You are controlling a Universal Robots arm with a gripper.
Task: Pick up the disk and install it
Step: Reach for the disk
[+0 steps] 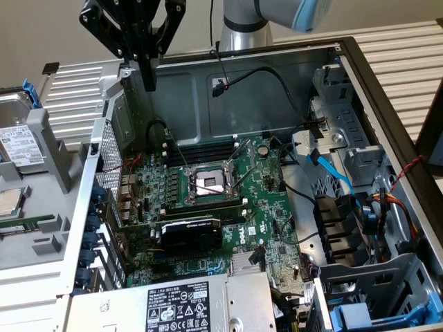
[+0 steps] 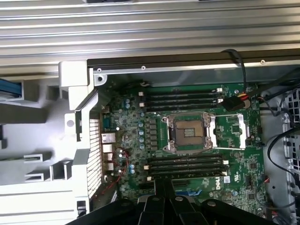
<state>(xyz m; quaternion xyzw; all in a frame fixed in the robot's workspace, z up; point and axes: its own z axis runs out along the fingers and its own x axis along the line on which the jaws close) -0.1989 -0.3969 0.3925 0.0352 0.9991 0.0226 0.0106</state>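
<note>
Gripper (image 1: 149,84) hangs high over the open computer case (image 1: 387,90), above its back corner on the exterior view's left, black fingers pressed tight together with nothing between them. It is empty and narrowed to a single blade pointing straight down. The disk (image 1: 19,144) is not in the case: it lies well off to the exterior view's left, at the very edge of the picture, on a grey tray (image 1: 41,228) just outside the case wall, white label facing up and its blue frame (image 1: 28,93) sticking up at the far end. Disk and gripper are well apart, with the perforated case wall (image 1: 104,155) between them. Down inside the case the green motherboard (image 1: 270,200) lies flat, the processor socket (image 1: 209,183) open in its middle with the metal latch arms swung out. A black card (image 1: 190,234) stands just in front of it, and the power supply (image 1: 180,304) with its white sticker sits nearest the camera. A blue cable (image 1: 332,173) runs across the drive bays on the exterior view's right, and another blue-fronted carrier (image 1: 374,315) sits in the near right corner. From the wrist, the closed gripper (image 2: 164,187) juts in over the motherboard (image 2: 234,159), near the socket (image 2: 190,133) and the rows of black memory slots (image 2: 185,164).
</note>
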